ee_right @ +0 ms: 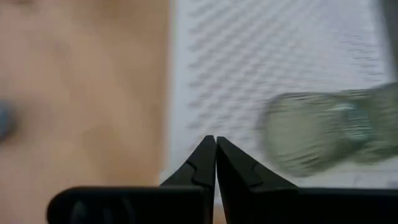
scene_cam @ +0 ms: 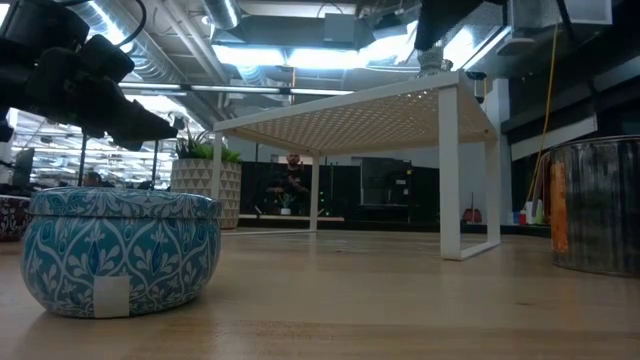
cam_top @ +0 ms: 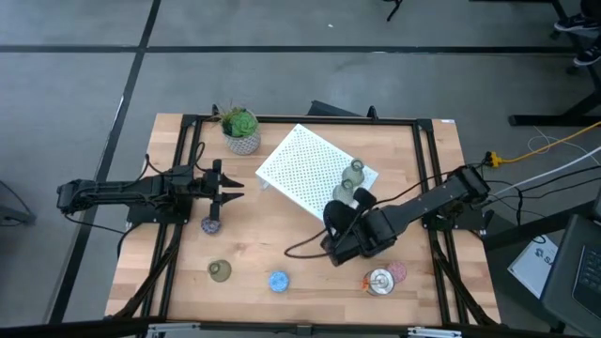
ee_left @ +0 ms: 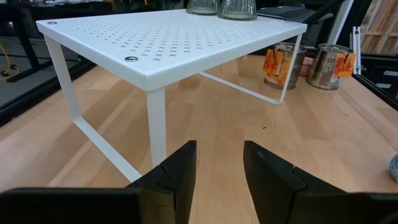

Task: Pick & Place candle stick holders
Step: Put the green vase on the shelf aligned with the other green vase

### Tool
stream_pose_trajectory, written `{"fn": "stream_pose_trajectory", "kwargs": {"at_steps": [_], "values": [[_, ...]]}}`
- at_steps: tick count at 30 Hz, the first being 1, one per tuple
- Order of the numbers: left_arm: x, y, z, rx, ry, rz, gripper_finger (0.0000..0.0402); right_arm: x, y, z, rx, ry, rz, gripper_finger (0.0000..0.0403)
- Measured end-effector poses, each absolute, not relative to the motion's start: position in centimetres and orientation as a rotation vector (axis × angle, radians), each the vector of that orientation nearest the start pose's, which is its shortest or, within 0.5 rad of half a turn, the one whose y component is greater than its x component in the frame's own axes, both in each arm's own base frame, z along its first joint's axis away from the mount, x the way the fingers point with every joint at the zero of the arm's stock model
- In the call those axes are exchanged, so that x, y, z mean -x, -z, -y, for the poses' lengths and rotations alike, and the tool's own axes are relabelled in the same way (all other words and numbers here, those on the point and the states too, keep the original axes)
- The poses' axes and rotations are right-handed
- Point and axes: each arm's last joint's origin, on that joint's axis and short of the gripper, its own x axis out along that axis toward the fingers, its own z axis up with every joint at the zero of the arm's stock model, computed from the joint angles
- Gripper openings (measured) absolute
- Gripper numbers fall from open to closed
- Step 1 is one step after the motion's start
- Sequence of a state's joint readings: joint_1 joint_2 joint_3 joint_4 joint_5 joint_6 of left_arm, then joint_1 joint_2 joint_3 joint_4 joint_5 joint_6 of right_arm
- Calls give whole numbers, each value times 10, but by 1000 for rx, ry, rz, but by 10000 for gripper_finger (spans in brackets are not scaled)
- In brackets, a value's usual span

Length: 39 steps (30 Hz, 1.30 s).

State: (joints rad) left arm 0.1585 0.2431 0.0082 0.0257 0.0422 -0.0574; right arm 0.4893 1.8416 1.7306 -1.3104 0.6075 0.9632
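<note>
Olive-green holders [ee_right: 311, 140] on stand [cam_top: 310, 169]: likely light, rigid; grip the waist (right hand [ee_right: 216, 146] closed, empty).

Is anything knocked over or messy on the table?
Nothing looks knocked over or spilled. Two green holders stand upright on the white stand, which sits at an angle to the table edges. The others are spread loosely over the table: green, blue, purple, silver.

A blue patterned holder [scene_cam: 120, 252] sits close on the wooden table [scene_cam: 380, 300], white perforated stand [scene_cam: 370, 110] behind.
</note>
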Motion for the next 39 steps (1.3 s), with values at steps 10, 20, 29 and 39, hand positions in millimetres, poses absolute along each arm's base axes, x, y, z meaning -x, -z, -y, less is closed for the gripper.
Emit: {"fn": "stream_pose_trajectory", "kwargs": {"at_steps": [10, 20, 29, 39], "values": [[-109, -148, -16, 78, -122, -205, 128, -327, -302, -196, -141, 221, -989, 18], [-109, -148, -16, 78, -122, -204, 128, -331, -287, -224, -36, 79, -972, 64], [-109, -148, -16, 78, -122, -205, 128, -346, -278, -225, 22, 37, -931, 183], [-109, -148, -16, 78, -122, -205, 128, -358, -278, -207, -8, 83, -923, 215]]}}
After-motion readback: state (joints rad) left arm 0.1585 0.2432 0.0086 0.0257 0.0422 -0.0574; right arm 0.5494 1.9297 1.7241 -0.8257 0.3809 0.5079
